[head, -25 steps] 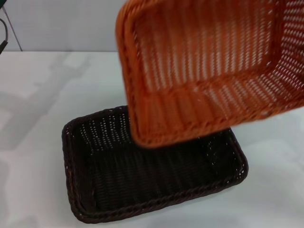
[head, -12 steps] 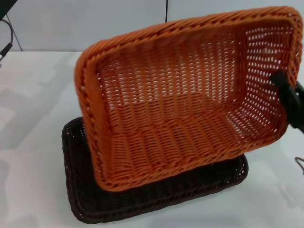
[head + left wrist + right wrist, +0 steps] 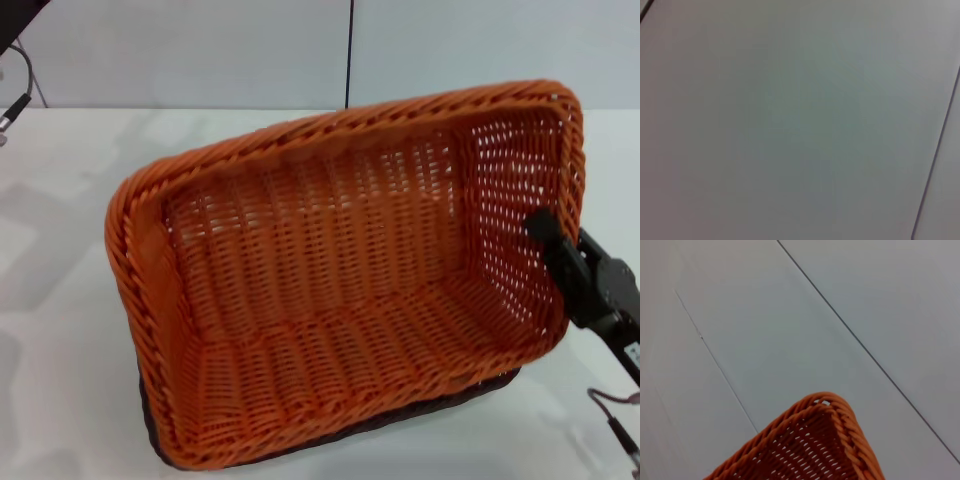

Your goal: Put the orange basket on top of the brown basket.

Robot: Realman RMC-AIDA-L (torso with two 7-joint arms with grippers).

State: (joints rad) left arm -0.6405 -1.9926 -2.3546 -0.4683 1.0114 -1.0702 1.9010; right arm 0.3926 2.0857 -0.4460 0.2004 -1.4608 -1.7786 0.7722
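The orange basket is sinking lower than before, now hiding almost all the brown basket; the right gripper is seemingly clamping its right rim.

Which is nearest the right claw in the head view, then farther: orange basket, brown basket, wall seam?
1. orange basket: its right end wall is in the right claw.
2. brown basket: beneath, only its edge showing.
3. wall seam: behind, up the back wall.
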